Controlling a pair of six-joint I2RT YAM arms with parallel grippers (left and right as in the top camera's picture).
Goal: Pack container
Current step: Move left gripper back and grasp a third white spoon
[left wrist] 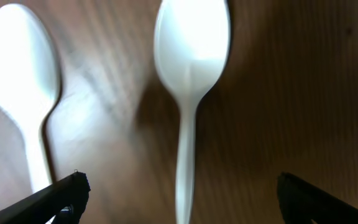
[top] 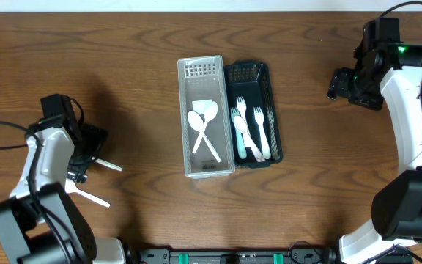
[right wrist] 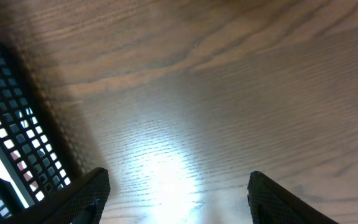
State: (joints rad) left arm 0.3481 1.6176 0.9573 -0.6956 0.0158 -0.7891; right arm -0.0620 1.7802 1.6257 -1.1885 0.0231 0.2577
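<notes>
White plastic spoon lies flat on the brown wooden bench at the left, centred under your left pincer, whose jaws stand wide. Expect it light, thin and slick, likely to skid, so close across the narrow handle just behind the bowl. Your right pincer hangs partly spread beside the dark green mesh tray.

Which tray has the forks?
The dark tray, on the right in the overhead view; three forks lie in it. The white tray beside it holds spoons.
</notes>
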